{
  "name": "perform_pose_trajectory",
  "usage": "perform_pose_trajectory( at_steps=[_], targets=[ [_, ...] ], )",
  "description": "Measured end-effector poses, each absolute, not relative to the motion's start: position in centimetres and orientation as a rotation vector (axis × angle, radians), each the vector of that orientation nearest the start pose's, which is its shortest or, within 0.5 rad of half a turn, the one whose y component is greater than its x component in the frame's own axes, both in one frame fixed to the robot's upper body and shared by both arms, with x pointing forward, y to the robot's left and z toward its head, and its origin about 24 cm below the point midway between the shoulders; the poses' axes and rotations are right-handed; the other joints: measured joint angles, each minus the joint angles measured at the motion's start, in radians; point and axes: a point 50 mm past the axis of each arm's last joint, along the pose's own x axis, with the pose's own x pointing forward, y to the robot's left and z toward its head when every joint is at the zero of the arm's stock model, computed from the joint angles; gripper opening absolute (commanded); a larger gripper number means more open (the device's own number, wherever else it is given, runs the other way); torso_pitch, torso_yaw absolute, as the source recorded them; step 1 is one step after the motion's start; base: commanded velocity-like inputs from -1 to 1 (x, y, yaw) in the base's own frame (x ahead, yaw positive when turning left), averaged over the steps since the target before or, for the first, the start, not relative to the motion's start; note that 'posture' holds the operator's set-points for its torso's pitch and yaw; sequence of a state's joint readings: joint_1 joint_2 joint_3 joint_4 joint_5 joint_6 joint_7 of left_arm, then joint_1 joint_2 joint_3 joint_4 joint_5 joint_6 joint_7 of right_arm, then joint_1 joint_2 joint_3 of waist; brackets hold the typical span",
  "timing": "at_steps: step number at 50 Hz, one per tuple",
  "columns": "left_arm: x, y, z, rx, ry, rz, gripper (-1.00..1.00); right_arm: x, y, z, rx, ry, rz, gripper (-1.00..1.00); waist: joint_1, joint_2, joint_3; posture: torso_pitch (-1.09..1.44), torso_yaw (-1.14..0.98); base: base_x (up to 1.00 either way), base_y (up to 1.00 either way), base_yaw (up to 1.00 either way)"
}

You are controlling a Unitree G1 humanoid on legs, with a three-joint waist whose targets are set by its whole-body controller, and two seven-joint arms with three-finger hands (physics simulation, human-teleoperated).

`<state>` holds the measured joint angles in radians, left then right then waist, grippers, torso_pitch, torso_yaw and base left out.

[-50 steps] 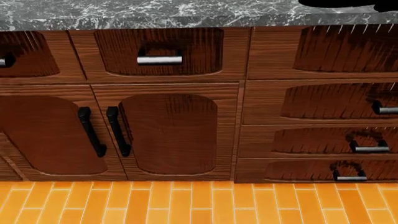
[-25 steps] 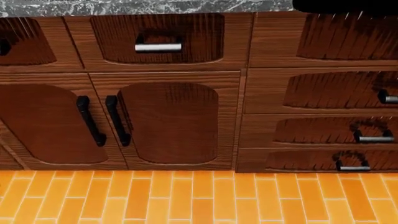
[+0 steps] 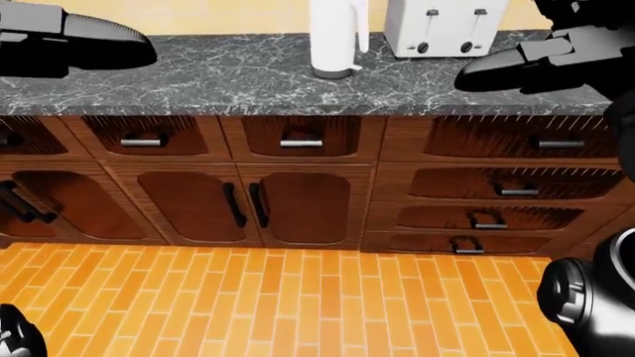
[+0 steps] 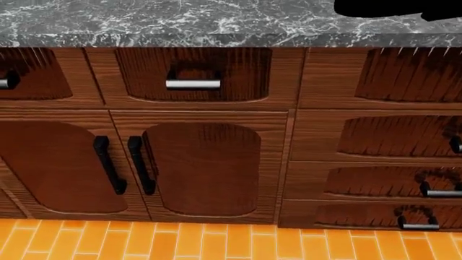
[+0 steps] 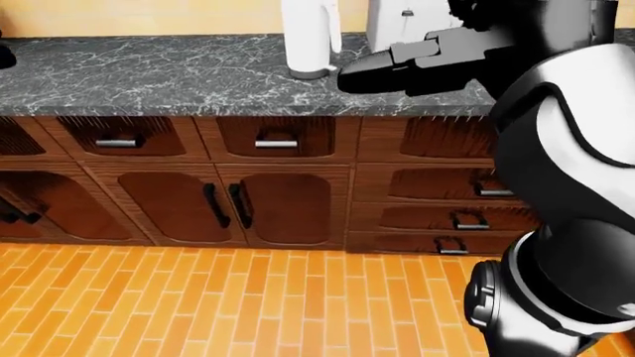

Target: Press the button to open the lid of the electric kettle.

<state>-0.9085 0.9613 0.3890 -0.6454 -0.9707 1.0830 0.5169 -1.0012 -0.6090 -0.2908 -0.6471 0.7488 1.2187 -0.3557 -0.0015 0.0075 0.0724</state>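
Tall white cylindrical kettle [image 3: 339, 37] upright on dark marbled worktop [image 3: 248, 78], just left of white toaster [image 3: 444, 27]. Right robot hand [image 3: 526, 63] nearer, kettle up-left of it; left robot hand [image 3: 80, 44] well apart. Finger spread of both indiscernible.

1 toaster [image 3: 444, 28], 1 kettle [image 3: 337, 37], approx. 7 drawers [image 3: 301, 137].

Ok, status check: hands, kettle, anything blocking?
Left hand and right hand raised over the counter, holding nothing, finger state unclear. Tall white vessel, likely the kettle, beside the toaster; button not in view. Nothing between hands and it.
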Motion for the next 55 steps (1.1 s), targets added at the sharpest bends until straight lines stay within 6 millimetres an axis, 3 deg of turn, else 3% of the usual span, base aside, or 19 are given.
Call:
perform_pose_trajectory(
  at_steps=[4, 7, 11, 19, 20, 22, 25, 27, 29, 31, 34, 38, 45, 55],
  targets=[
    [20.6, 21.9, 38.3, 0.224, -0.593, 0.199, 1.00, 23.9, -17.7, 36.0, -0.132, -0.480, 0.031, 1.00, -0.013, 0.060, -0.002, 0.00, 0.00, 0.21, 0.00, 0.00],
    [20.9, 22.2, 38.0, 0.219, -0.568, 0.212, 1.00, 24.3, -17.2, 35.4, -0.137, -0.449, 0.056, 1.00, 0.003, 0.055, 0.013, 0.00, 0.00, 0.20, 0.00, 0.00],
    [21.0, 22.1, 38.0, 0.225, -0.561, 0.212, 1.00, 24.3, -17.0, 35.4, -0.149, -0.440, 0.073, 1.00, 0.002, 0.046, -0.005, 0.00, 0.00, 0.16, 0.00, 0.00],
    [20.8, 22.1, 38.2, 0.218, -0.584, 0.214, 1.00, 23.9, -17.5, 35.9, -0.133, -0.479, 0.042, 1.00, 0.011, -0.041, -0.013, 0.00, 0.00, 0.11, 0.00, 0.00],
    [21.0, 22.0, 37.9, 0.220, -0.575, 0.205, 1.00, 24.0, -17.6, 35.8, -0.131, -0.470, 0.036, 1.00, 0.003, -0.025, -0.004, 0.00, 0.00, 0.09, 0.00, 0.00],
    [21.3, 21.6, 37.6, 0.232, -0.554, 0.179, 1.00, 24.4, -17.9, 35.4, -0.126, -0.442, 0.022, 1.00, -0.005, -0.024, 0.005, 0.00, 0.00, 0.09, 0.00, 0.00],
    [21.4, 21.5, 37.5, 0.236, -0.549, 0.164, 1.00, 24.4, -18.0, 35.5, -0.128, -0.437, 0.014, 1.00, -0.003, -0.017, -0.008, 0.00, 0.00, 0.07, 0.00, 0.00],
    [21.1, 21.7, 37.8, 0.230, -0.566, 0.177, 1.00, 24.1, -17.9, 35.8, -0.130, -0.460, 0.019, 1.00, 0.001, -0.002, -0.008, 0.00, 0.00, 0.06, 0.00, 0.00],
    [20.7, 21.9, 38.2, 0.226, -0.594, 0.195, 1.00, 23.8, -17.8, 36.1, -0.130, -0.486, 0.024, 1.00, -0.011, 0.009, 0.014, 0.00, 0.00, 0.03, 0.00, 0.00],
    [20.5, 21.9, 38.4, 0.222, -0.609, 0.204, 1.00, 23.8, -17.8, 36.2, -0.128, -0.494, 0.025, 1.00, -0.022, 0.039, 0.015, 0.00, 0.00, 0.00, 0.00, 0.00],
    [20.8, 22.0, 38.1, 0.222, -0.584, 0.208, 1.00, 24.1, -17.5, 35.6, -0.132, -0.464, 0.041, 1.00, -0.017, 0.014, 0.026, 0.00, 0.00, 0.00, 0.00, 0.00],
    [21.0, 22.1, 37.9, 0.226, -0.553, 0.208, 1.00, 24.3, -17.2, 35.5, -0.141, -0.442, 0.061, 1.00, -0.007, -0.006, 0.021, 0.00, 0.00, 0.00, 0.00, 0.00],
    [20.7, 22.0, 38.2, 0.230, -0.575, 0.204, 1.00, 24.0, -17.6, 35.9, -0.132, -0.467, 0.040, 1.00, -0.002, -0.003, 0.011, 0.00, 0.00, 0.00, 0.00, 0.00],
    [20.8, 21.8, 38.2, 0.232, -0.573, 0.197, 1.00, 24.1, -17.6, 35.7, -0.135, -0.458, 0.037, 1.00, -0.001, 0.003, 0.015, 0.00, 0.00, 0.00, 0.00, 0.00]
  ],
)
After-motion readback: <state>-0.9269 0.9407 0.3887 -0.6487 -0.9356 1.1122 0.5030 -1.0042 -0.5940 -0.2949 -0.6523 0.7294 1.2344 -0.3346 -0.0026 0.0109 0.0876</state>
